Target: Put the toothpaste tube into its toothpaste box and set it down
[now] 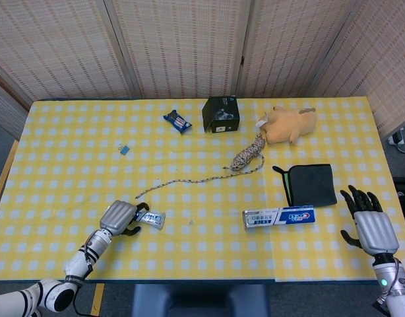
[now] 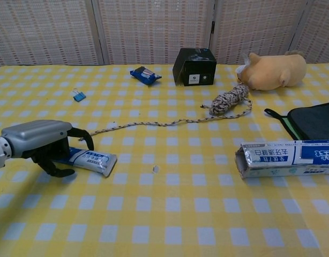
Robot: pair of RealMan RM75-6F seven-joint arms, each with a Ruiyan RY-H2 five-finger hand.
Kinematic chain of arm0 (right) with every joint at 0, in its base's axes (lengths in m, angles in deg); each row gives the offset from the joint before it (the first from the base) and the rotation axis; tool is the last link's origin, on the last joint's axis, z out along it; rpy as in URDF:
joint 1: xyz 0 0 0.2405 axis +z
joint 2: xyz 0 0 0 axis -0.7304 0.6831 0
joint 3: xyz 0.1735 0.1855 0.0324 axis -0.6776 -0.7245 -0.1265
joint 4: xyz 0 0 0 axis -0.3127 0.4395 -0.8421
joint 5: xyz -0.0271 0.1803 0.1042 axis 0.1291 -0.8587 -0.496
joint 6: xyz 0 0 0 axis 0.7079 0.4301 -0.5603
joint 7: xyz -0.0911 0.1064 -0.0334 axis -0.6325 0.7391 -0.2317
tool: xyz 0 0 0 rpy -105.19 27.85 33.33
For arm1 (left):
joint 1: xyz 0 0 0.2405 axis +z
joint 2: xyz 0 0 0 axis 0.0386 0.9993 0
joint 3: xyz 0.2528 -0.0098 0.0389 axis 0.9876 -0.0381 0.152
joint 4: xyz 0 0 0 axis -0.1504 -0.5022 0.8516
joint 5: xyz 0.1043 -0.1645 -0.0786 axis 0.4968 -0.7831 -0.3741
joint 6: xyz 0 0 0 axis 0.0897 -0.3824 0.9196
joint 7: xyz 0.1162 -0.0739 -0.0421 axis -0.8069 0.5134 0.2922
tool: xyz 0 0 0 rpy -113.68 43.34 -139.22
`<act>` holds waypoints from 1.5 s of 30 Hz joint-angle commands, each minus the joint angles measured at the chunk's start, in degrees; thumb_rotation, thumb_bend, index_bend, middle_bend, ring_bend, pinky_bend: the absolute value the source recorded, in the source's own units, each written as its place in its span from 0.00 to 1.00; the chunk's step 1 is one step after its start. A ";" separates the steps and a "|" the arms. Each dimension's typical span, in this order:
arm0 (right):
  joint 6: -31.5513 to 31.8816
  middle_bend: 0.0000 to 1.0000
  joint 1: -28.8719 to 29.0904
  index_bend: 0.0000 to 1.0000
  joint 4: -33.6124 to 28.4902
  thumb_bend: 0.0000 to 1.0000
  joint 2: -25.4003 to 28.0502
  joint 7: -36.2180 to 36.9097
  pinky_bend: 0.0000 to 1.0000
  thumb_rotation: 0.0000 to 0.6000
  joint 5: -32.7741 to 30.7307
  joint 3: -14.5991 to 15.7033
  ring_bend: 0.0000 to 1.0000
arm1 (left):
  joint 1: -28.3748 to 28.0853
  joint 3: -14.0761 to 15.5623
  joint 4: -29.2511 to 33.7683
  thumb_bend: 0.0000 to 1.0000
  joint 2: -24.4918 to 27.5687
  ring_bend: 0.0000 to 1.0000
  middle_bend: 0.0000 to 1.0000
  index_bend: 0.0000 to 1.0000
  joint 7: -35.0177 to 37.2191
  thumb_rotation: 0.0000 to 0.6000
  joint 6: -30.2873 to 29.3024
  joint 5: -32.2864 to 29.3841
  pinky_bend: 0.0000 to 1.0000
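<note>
The white-and-blue toothpaste tube (image 1: pixel 152 218) (image 2: pixel 95 159) lies flat on the yellow checked table, near its front left. My left hand (image 1: pixel 119 218) (image 2: pixel 44 142) sits over the tube's left end, with fingers arched across the far side and the thumb on the near side. No firm grip shows, and the tube rests on the cloth. The toothpaste box (image 1: pixel 279 216) (image 2: pixel 288 158) lies on its side at the front right, its open end facing left. My right hand (image 1: pixel 369 224) hovers right of the box with fingers spread, holding nothing.
A thin cord (image 1: pixel 189 180) runs from near the tube to a rope bundle (image 1: pixel 249 157). A black cloth pouch (image 1: pixel 311 185) lies behind the box. Further back are a black box (image 1: pixel 221 113), a plush toy (image 1: pixel 289 124), a blue snack packet (image 1: pixel 177 121) and a small blue clip (image 1: pixel 124 150).
</note>
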 commanded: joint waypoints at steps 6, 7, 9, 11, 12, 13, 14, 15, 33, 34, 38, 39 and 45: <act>-0.07 0.00 0.12 0.00 -0.05 0.31 0.04 -0.02 0.00 1.00 -0.05 0.12 0.00 | -0.62 0.39 -0.84 0.35 -0.68 0.99 1.00 0.41 0.38 1.00 0.33 -0.39 1.00; -0.07 0.00 0.12 0.00 -0.06 0.31 0.04 -0.01 0.00 1.00 -0.07 0.14 0.00 | -0.68 0.36 -1.01 0.35 -0.79 1.00 1.00 0.42 0.42 1.00 0.24 -0.40 1.00; -0.05 0.00 0.14 0.00 -0.07 0.31 0.05 -0.03 0.00 1.00 -0.07 0.15 0.00 | -0.72 0.41 -1.36 0.35 -1.03 1.00 1.00 0.47 0.41 1.00 -0.05 -0.35 1.00; -0.11 0.00 0.19 0.00 -0.07 0.31 0.03 -0.04 0.00 1.00 -0.12 0.18 0.00 | -0.66 0.56 -1.54 0.35 -1.27 1.00 1.00 0.51 0.25 1.00 -0.61 -0.12 1.00; -0.13 0.00 0.21 0.00 -0.06 0.31 0.03 -0.05 0.00 1.00 -0.14 0.19 0.00 | -0.58 0.70 -1.50 0.35 -1.38 1.00 1.00 0.54 0.12 1.00 -1.10 0.20 1.00; -0.13 0.00 0.22 0.00 -0.08 0.31 0.03 -0.06 0.00 1.00 -0.13 0.21 0.00 | -0.49 0.79 -1.49 0.35 -1.52 1.00 1.00 0.57 0.03 1.00 -1.63 0.52 1.00; -0.12 0.00 0.22 0.00 -0.12 0.31 0.05 -0.04 0.00 1.00 -0.09 0.24 0.00 | -0.41 0.87 -1.52 0.35 -1.66 1.00 1.00 0.61 -0.02 1.00 -2.14 0.86 1.00; -0.10 0.00 0.21 0.00 -0.15 0.31 0.05 -0.02 0.00 1.00 -0.04 0.28 0.00 | -0.30 0.92 -1.47 0.35 -1.76 1.00 1.00 0.65 0.04 1.00 -2.69 1.21 1.00; -3.36 0.00 1.52 0.00 1.17 0.31 -0.83 2.23 0.00 1.00 0.56 1.27 0.00 | 3.94 -4.15 12.09 0.38 4.88 1.00 1.00 0.76 23.47 1.00 -8.40 -1.73 1.00; -3.55 0.00 1.67 0.00 1.31 0.31 -1.05 2.25 0.00 1.00 0.66 1.30 0.00 | 4.00 -4.35 13.02 0.38 5.58 1.00 1.00 0.76 24.17 1.00 -8.15 -2.07 1.00; -7.70 0.00 3.53 0.00 0.97 0.31 -1.11 4.86 0.00 1.00 0.59 1.56 0.00 | 4.41 -4.52 17.21 0.39 8.64 1.00 1.00 0.76 27.49 1.00 -6.87 -2.69 1.00; -9.51 0.00 4.45 0.00 1.01 0.31 -0.93 6.09 0.00 1.00 0.53 1.50 0.00 | 4.49 -4.53 18.52 0.39 9.64 1.00 1.00 0.76 28.81 1.00 -6.32 -2.73 1.00; -14.31 0.00 8.35 0.00 2.17 0.31 -2.44 6.85 0.00 1.00 -0.28 0.10 0.00 | 4.86 -4.96 22.73 0.39 13.36 1.00 1.00 0.76 34.29 1.00 -4.98 -2.33 1.00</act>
